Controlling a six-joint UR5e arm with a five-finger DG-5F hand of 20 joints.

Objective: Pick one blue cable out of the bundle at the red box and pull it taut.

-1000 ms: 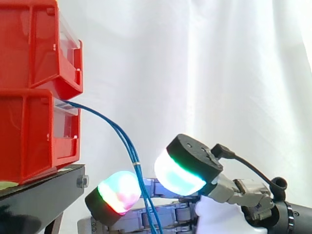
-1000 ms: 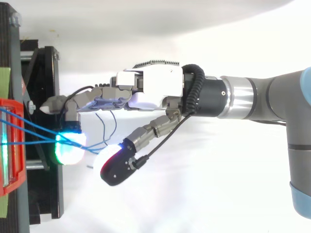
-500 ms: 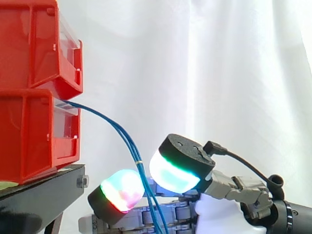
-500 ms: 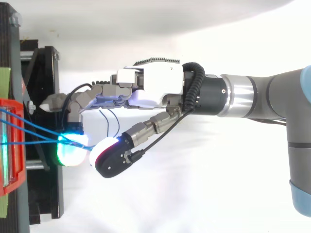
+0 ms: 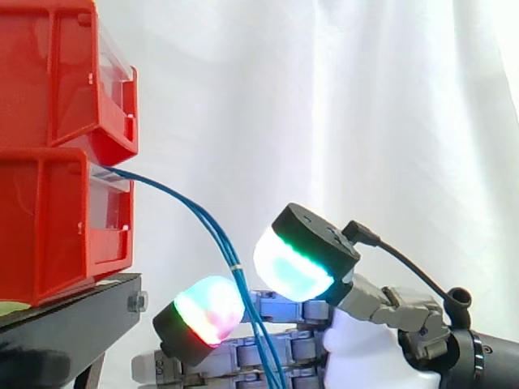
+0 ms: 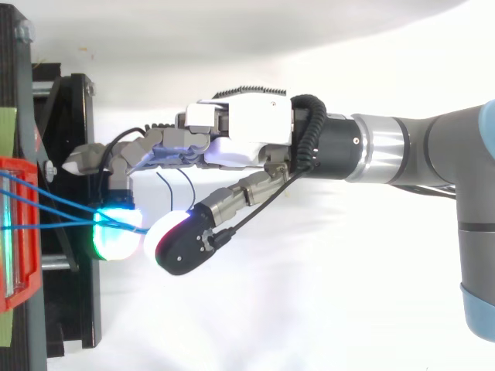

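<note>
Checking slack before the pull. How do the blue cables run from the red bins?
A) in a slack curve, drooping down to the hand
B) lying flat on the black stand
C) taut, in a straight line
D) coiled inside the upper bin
A: the blue cables leave the open front of the lower red bin, arc outward and bend steeply down at the hand, so they are not stretched straight.

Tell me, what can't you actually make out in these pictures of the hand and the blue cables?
Where the blue cables start: side view, hidden inside the lower red bin.
Where they end: side view, cut off by the bottom edge.
How many strands there are: both views, they overlap.
Whether the hand has hold of one: top view, the glow hides the contact.
</note>
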